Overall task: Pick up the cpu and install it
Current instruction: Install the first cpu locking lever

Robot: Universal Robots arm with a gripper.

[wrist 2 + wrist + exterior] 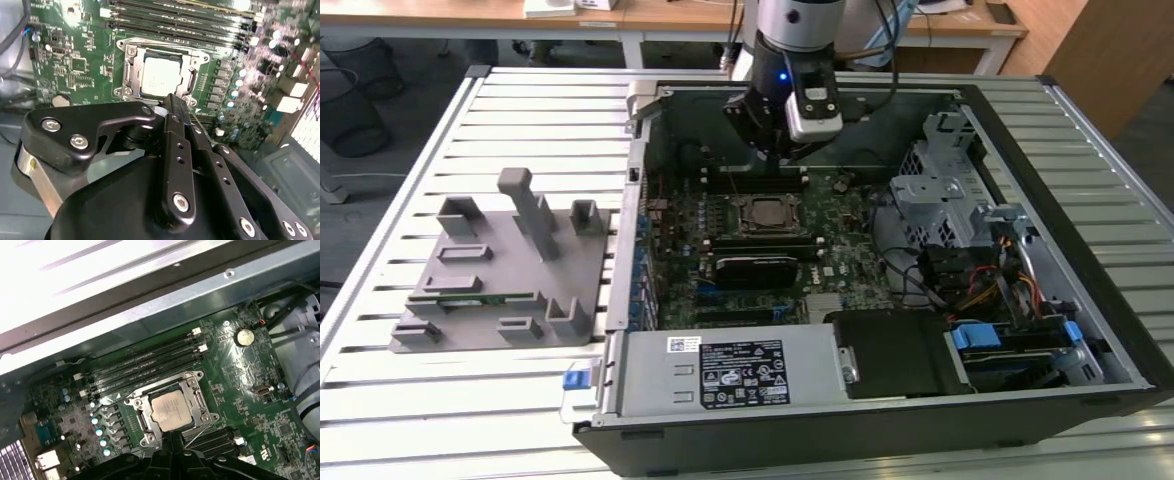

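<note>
The cpu (161, 75) is seen seated in the socket (129, 65) on the motherboard (75, 60) — pick-up and placement are judged done, though latching cannot be confirmed. The end effector (174, 102) is held near it, fingers closed together on nothing. One cpu and one socket are counted — one gray holder (507, 265) on the bench (520, 100).

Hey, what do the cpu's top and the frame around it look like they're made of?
The top of the cpu looks like metal: silvery-white with a dull, matte sheen. The socket frame around it looks like stamped steel, possibly plated: thin, grey, glinting at its edges and screw heads.
</note>
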